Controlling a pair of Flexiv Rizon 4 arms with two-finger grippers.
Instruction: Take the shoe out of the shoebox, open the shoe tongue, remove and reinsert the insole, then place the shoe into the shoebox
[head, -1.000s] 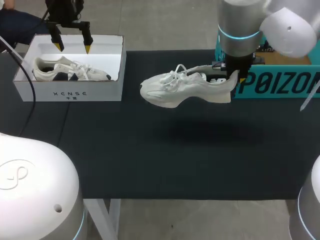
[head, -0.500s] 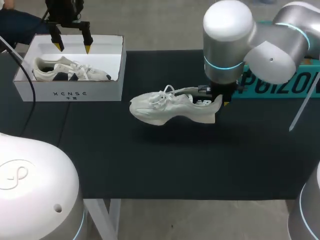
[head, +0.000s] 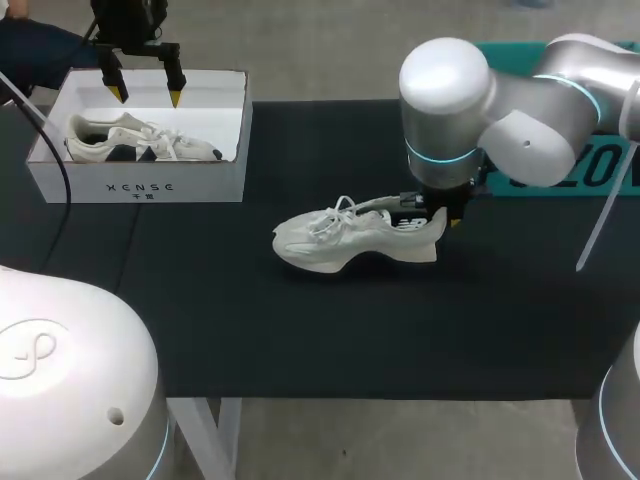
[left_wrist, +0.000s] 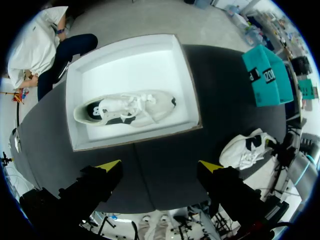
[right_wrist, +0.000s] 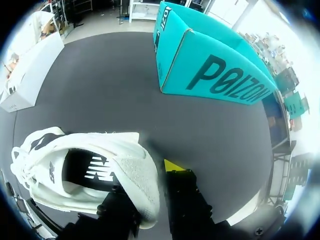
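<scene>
The white shoe (head: 350, 238) is held at its heel by the right gripper (head: 440, 217), which is clamped on the heel wall. In the right wrist view 1 finger is seen inside the shoe's opening and the other, with its yellow tip showing, outside the heel. From the gripper the shoe is stretched out toward the robot's left, toe away from the fingers, laces and opening turned upward. It is placed near the middle of the black table (head: 300, 330), with the sole low against the surface; whether the sole is touching cannot be told. The teal shoebox (head: 612, 168) is partly hidden behind the right arm at the table's far right edge, well apart from the shoe.

The left gripper (head: 146, 96) is held above the far wall of the white shoebox (head: 140, 185) at the table's far left corner. Its 2 fingers are spread apart and nothing is held between them. A second shoe (head: 140, 140) is sitting upright inside that box, below and ahead of the parted fingers in the left wrist view
</scene>
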